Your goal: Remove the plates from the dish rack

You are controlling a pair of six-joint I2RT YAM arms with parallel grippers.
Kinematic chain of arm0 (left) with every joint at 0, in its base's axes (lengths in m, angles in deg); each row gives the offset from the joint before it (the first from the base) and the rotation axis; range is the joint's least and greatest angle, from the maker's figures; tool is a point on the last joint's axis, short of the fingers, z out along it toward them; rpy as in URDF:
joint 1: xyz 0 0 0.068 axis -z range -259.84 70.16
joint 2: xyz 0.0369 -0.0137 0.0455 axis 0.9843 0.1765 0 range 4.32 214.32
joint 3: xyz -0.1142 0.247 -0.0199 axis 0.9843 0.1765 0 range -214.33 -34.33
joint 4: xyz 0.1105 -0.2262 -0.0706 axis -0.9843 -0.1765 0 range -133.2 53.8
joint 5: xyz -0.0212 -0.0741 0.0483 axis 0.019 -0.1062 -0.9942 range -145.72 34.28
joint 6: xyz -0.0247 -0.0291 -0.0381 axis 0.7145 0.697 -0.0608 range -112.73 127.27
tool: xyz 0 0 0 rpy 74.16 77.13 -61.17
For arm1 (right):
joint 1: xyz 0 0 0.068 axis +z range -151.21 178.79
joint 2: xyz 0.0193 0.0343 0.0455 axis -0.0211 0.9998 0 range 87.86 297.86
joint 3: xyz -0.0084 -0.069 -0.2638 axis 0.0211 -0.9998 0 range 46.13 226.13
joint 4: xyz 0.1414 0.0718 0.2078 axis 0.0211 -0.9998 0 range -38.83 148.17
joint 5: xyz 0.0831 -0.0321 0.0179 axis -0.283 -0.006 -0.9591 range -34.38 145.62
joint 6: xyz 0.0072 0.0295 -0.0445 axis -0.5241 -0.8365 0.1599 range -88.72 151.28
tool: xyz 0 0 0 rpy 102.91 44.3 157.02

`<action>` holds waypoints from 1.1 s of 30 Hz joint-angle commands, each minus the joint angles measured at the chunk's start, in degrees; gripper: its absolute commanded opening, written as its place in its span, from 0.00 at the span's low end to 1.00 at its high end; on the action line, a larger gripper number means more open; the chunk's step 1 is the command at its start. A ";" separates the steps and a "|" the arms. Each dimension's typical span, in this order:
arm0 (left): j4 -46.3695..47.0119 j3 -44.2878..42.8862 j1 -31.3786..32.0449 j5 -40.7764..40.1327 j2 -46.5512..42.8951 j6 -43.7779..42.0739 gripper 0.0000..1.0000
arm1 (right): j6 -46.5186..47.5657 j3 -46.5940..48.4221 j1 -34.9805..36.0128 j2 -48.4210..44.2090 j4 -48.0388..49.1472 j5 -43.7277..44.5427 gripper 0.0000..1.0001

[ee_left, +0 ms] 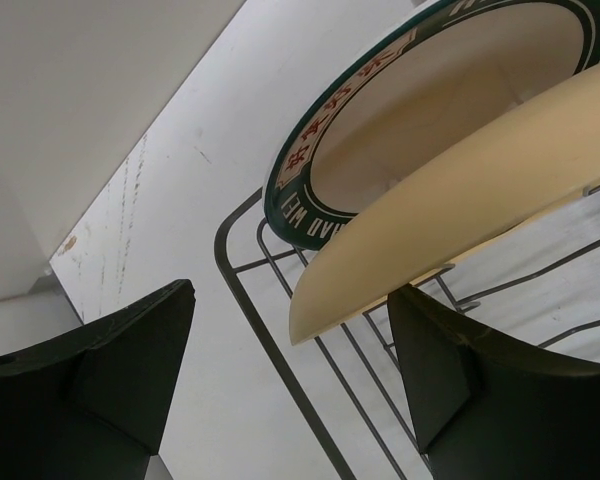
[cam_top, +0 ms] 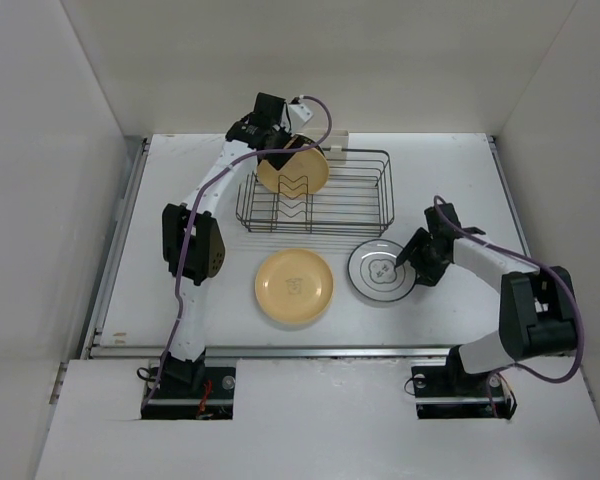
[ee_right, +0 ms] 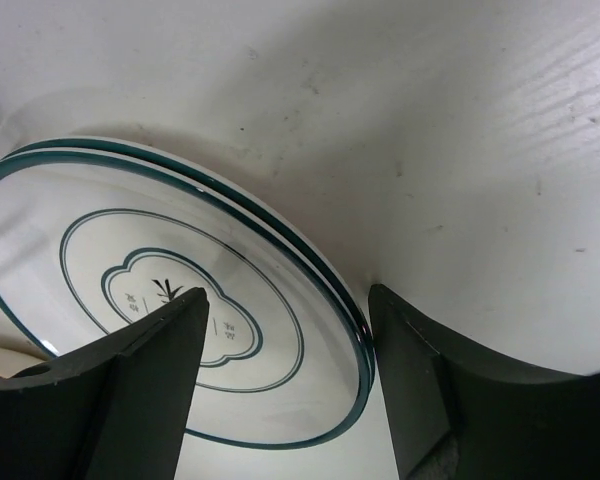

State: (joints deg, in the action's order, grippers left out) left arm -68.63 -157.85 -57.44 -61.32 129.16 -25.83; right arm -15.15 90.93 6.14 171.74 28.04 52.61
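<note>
left fingers (ee_left: 110, 380) spread, straddling the smooth curved edge of the cream plate (ee_left: 450, 230). It stands tilted in the dark wire dish rack (cam_top: 389, 195), against a green-rimmed plate (ee_left: 430, 120) with lettering. right fingers (ee_right: 130, 400) spread over the glossy round white plate (ee_right: 280, 300), thin dark rim lines, flat on the matte desk (cam_top: 440, 170) beside the yellow plate (cam_top: 294, 286).

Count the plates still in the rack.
2: a cream plate at the rack's left end, and a green-rimmed plate right beside it; more could be hidden.
</note>
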 commanded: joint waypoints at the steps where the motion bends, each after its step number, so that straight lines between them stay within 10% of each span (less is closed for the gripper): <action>1: 0.26 -2.42 0.11 0.86 -1.09 -0.65 0.75 | -0.06 1.35 1.17 1.11 3.22 3.71 0.71; 13: -0.44 -2.95 0.11 4.02 -1.09 -1.96 0.61 | 1.25 5.13 2.84 -3.63 -1.59 8.27 0.74; 20: -0.45 -3.57 0.11 -0.36 -0.73 0.06 0.10 | 3.02 6.27 3.37 -6.62 -3.27 10.29 0.74; 33: 3.95 -3.55 0.11 -7.57 -6.97 2.07 0.00 | 4.60 6.88 4.42 -7.06 -3.88 10.30 0.74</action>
State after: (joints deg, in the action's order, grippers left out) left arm -68.12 -157.85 -57.33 -65.87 129.07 -26.71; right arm -11.70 95.21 9.99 165.46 25.13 61.68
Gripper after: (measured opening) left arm 0.076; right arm 0.737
